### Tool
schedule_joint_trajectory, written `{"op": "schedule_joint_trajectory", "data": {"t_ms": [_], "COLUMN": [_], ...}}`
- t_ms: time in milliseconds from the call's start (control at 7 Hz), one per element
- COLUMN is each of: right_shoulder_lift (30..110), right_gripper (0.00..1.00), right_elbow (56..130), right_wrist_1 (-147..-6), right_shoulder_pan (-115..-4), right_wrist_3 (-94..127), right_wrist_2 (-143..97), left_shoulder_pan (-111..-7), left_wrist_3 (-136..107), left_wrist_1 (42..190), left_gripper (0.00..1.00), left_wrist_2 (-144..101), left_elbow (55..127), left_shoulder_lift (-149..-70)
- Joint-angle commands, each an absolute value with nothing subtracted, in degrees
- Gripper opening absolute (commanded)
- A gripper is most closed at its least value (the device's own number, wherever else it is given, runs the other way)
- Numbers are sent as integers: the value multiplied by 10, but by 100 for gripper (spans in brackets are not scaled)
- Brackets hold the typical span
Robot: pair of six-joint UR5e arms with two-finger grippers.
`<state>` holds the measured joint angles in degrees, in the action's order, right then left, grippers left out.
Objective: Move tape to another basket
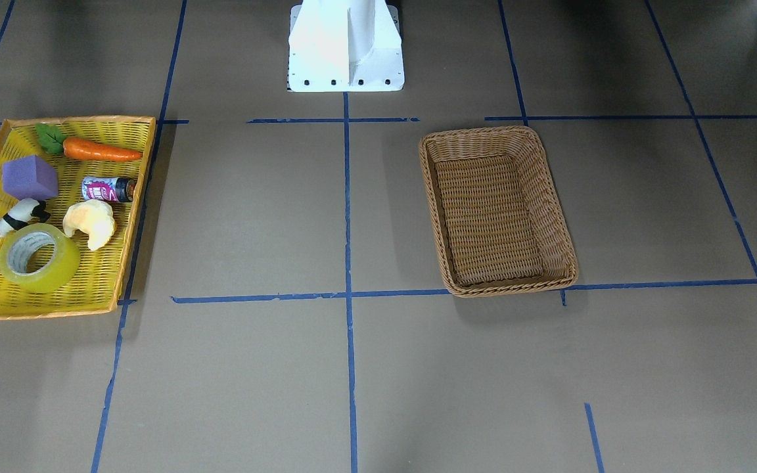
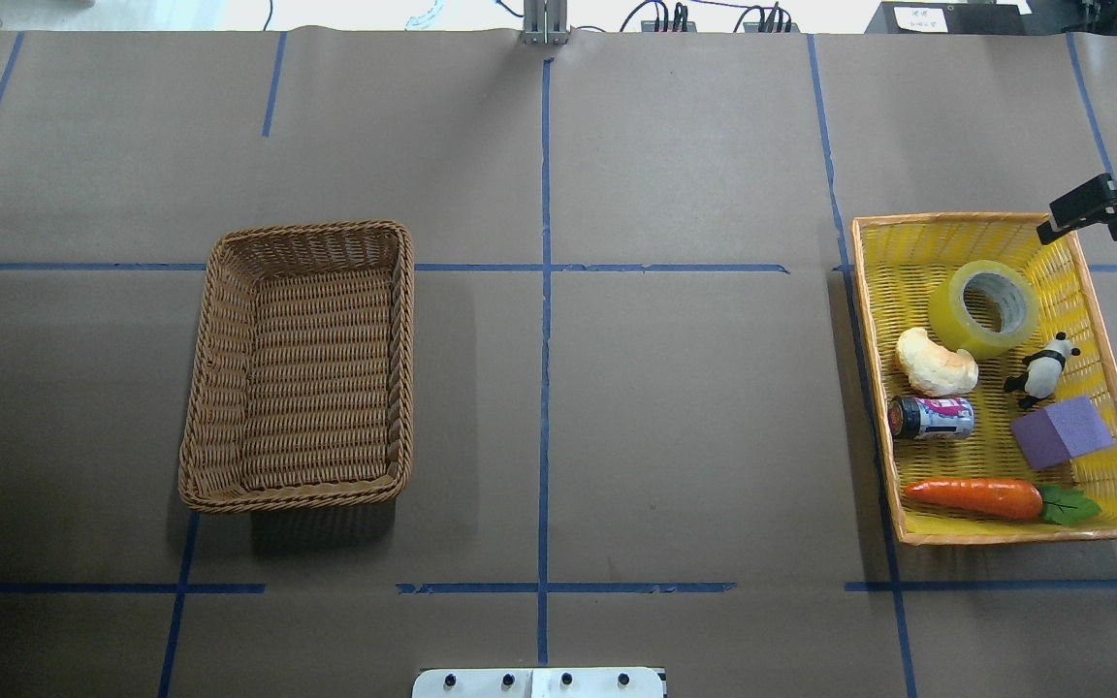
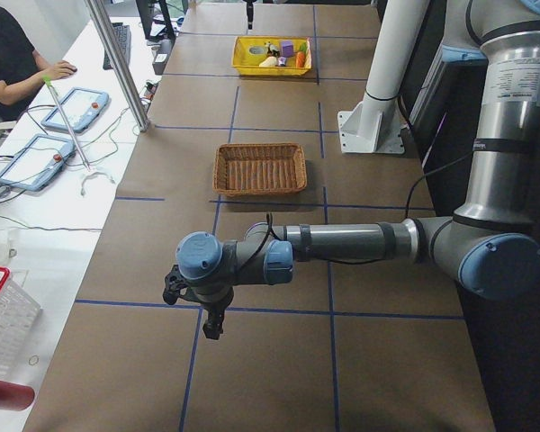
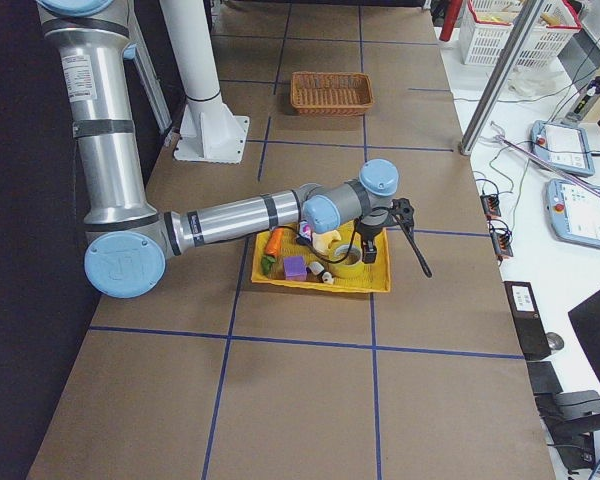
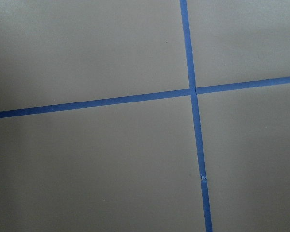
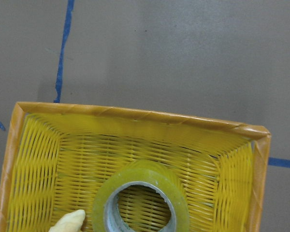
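Table (image 2: 675, 407) carries basket (image 2: 311, 231) on robot's left half, yellow tray (image 2: 946, 219) well apart on right half; tape (image 2: 985, 308) lies flat, core up, in tray's far end beside croissant (image 2: 937, 364); right gripper (image 2: 1053, 228) hangs over tray's far corner, fingers spread wide, left gripper (image 3: 193, 310) over tabletop, its finger spread unreadable.

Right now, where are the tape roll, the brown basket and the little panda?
tape roll (image 2: 951, 328), overhead view, yellow-green outer side.
brown basket (image 2: 316, 378), overhead view, bare woven floor.
panda (image 2: 1040, 371), overhead view, its body.
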<state>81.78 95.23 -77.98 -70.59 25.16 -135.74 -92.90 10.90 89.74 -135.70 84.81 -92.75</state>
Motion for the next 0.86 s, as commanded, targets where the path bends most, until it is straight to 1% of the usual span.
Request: {"op": "schedule_joint_trajectory", "data": {"t_ms": [0,143,286,429,714], "right_shoulder_lift": [801,801,805,809,829], "right_gripper": [100,100,100,100,100], "right_elbow": [947,940,903,883,881], "right_wrist_1": [-779,-749,-667,-605,-603], "right_shoulder_pan": [-672,-658,-642,-629,-626], "right_wrist_3": [286,301,349,381,367], "right_wrist_2": [-1318,-1311,-1309,-1277,-1273], "left_shoulder_pan": [-929,-929,-927,-927,-926], "left_wrist_3": [97,96,92,90,90], "left_wrist_1": [897,897,897,897,897], "left_gripper": [100,100,100,100,100], "left_wrist_2": [-1357,-1357,-1357,-1357,-1357], "left_elbow": [852,853,853,853,852], "left_shoulder_lift": [-929,-929,-929,-930,-932]}}
